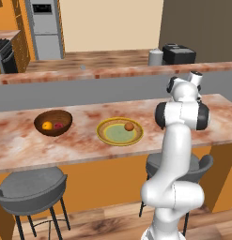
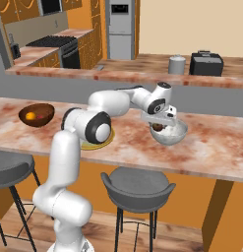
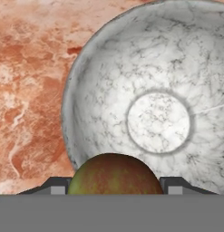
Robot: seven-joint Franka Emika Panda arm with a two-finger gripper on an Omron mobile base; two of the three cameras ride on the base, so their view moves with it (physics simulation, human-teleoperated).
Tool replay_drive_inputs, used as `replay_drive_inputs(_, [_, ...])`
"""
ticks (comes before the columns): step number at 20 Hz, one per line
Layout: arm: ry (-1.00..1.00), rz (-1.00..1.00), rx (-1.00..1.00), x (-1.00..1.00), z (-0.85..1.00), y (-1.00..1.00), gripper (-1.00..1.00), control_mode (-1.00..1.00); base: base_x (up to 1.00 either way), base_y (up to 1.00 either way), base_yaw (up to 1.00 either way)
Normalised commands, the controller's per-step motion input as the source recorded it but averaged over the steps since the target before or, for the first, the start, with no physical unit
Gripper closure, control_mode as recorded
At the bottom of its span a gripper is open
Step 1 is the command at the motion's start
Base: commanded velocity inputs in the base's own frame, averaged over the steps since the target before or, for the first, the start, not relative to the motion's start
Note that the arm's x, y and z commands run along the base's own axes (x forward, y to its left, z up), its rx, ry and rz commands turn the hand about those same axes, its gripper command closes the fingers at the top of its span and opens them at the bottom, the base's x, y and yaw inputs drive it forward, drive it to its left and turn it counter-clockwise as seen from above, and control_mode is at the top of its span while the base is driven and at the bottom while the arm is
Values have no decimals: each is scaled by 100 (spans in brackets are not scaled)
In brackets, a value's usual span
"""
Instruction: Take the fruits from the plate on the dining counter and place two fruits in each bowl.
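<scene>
My hand (image 2: 162, 129) holds the dark brown fruit (image 3: 114, 174) over the grey stone bowl (image 2: 170, 133) — pads pinching its sides. Orange fruit (image 1: 129, 126) sits on the plate (image 1: 119, 131); two more lie in the wooden bowl (image 1: 53, 122) on the counter (image 1: 80, 140).

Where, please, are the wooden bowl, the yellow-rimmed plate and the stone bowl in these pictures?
wooden bowl (image 1: 42, 126): left base view, on its outer front wall.
yellow-rimmed plate (image 1: 108, 140): left base view, on its near rim.
stone bowl (image 3: 158, 121): hand view, on its inner bottom.
</scene>
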Motion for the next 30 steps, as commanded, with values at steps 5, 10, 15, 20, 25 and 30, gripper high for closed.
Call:
replay_drive_inputs(5, [0,-1,0,0,-12,-1,100,-100,0,0,0])
replay_drive_inputs(10, [0,0,0,0,-10,-2,100,-100,0,0,0])
replay_drive_inputs(15, [0,0,0,0,-11,-2,100,-100,0,0,0])
replay_drive_inputs(20, [0,0,0,0,-11,-5,-100,-100,0,0,0])
replay_drive_inputs(25, [0,0,0,0,-9,-6,-100,-100,0,0,0])
replay_drive_inputs(30, [2,0,1,0,-8,-7,-100,-100,0,0,0])
